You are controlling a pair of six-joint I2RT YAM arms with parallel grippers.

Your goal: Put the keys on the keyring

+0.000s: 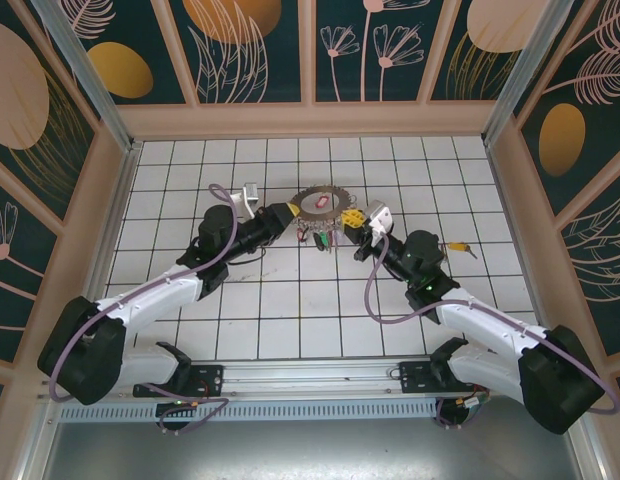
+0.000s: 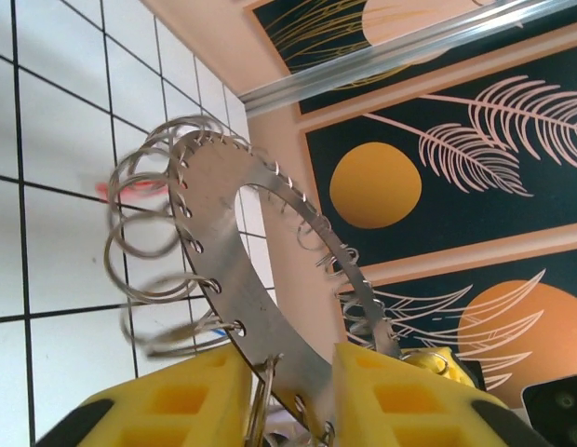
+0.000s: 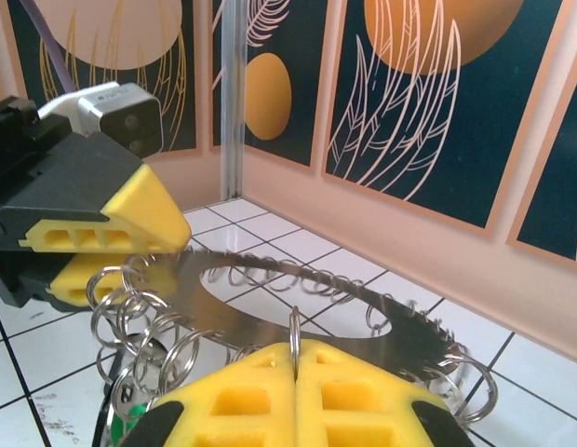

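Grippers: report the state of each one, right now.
Left gripper: jaws around the keyring plate; clamped or loose cannot be told.
Right gripper: closed, pinching a small ring on the keyring's rim.

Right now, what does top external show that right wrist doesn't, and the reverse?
Top external: a loose yellow-tagged key lying on the tiles, apart from the keyring. Right wrist: a small ring pinched in the seam of the shut right gripper. Both: the keyring, with the left gripper at its far edge from the right one.
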